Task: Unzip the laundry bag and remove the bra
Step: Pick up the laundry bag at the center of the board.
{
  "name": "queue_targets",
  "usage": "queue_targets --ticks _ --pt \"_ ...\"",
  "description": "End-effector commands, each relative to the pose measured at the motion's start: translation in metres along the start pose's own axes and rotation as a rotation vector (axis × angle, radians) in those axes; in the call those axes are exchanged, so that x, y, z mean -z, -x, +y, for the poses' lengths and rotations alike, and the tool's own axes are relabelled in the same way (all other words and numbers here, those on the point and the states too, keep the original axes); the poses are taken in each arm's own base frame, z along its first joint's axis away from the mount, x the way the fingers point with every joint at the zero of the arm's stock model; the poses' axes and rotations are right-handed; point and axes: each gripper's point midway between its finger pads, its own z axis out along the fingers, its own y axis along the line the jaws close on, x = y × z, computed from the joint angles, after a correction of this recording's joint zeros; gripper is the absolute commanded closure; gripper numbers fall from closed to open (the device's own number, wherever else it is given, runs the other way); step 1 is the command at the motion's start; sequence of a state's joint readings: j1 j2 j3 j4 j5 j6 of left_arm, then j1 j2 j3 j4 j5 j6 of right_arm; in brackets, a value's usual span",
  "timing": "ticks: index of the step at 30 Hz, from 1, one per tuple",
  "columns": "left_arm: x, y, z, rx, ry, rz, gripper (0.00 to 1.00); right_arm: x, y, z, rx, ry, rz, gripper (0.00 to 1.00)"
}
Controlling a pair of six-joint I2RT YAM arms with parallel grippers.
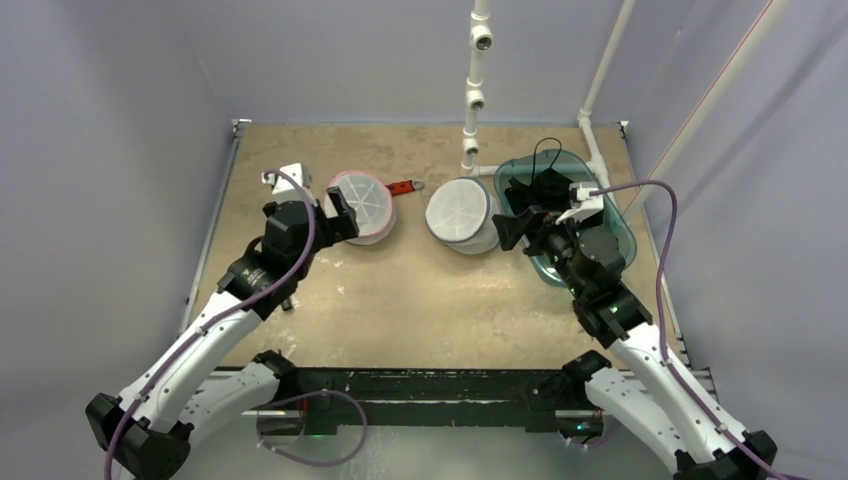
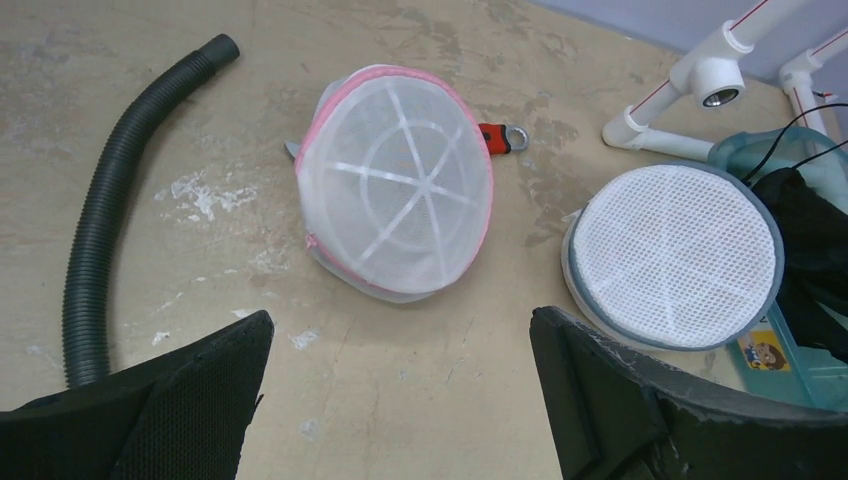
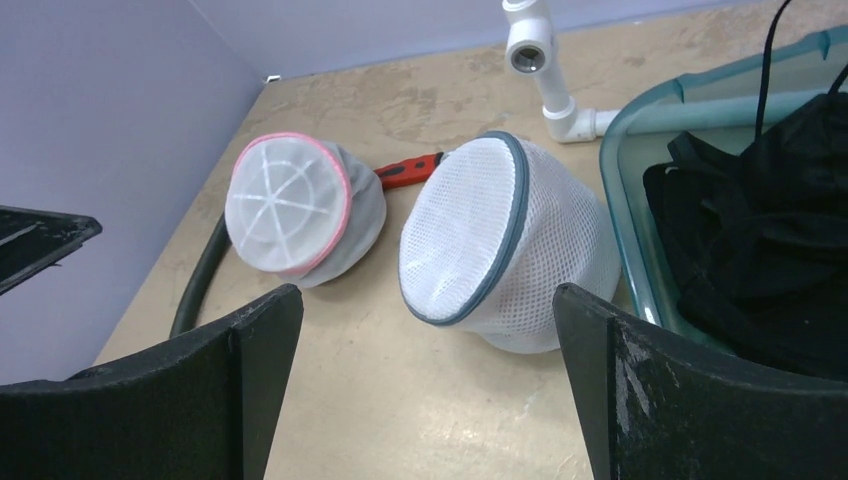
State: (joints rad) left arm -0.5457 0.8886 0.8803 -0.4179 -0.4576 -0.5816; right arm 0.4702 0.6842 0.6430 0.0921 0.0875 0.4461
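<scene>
Landmark: teal tub (image 1: pixel 622 228) at the table's edge on the right arm's side, holding a black strappy garment (image 3: pixel 770 220). Two round mesh laundry bags lie on the tabletop. The grey-trimmed mesh bag (image 3: pixel 490 245) is just beside the tub's wall, tipped on its side with its flat face turned away from the tub; I cannot tell whether it touches the wall. The pink-trimmed mesh bag (image 2: pixel 395 195) lies farther from the tub, beyond the grey one and apart from it, also tipped, with white ribs showing through its face. A red-handled tool with a metal ring (image 2: pixel 497 137) lies against the pink bag's rim on the tub-facing side. Both bags look closed, and what is inside either cannot be made out. The right gripper (image 1: pixel 515 228) hangs over the tub's bag-side rim, jaws spread fully and nothing between them. From its wrist view the grey bag sits ahead in the gap between the fingers, not touched. The left gripper (image 1: pixel 342 213) is on the side of the pink bag away from the tub, close to it, jaws likewise spread wide and holding nothing. In its wrist view the pink bag lies ahead, centred between the fingers and clear of both. A grey ribbed hose (image 2: pixel 95 230) curves along the table past the pink bag, farthest from the tub. A white pipe frame (image 1: pixel 475 100) rises behind the grey bag, next to the tub's far corner.
</scene>
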Motion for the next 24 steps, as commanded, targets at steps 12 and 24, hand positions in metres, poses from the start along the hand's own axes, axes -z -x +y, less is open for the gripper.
queue_targets --ticks 12,24 --pt "-0.013 -0.038 -0.004 -0.047 -0.024 0.13 0.02 -0.036 -0.043 -0.007 -0.091 -0.023 0.12 0.27" --pt "0.014 -0.053 -0.051 0.112 -0.403 0.078 0.06 -0.096 -0.087 -0.035 -0.144 -0.174 0.239 0.4"
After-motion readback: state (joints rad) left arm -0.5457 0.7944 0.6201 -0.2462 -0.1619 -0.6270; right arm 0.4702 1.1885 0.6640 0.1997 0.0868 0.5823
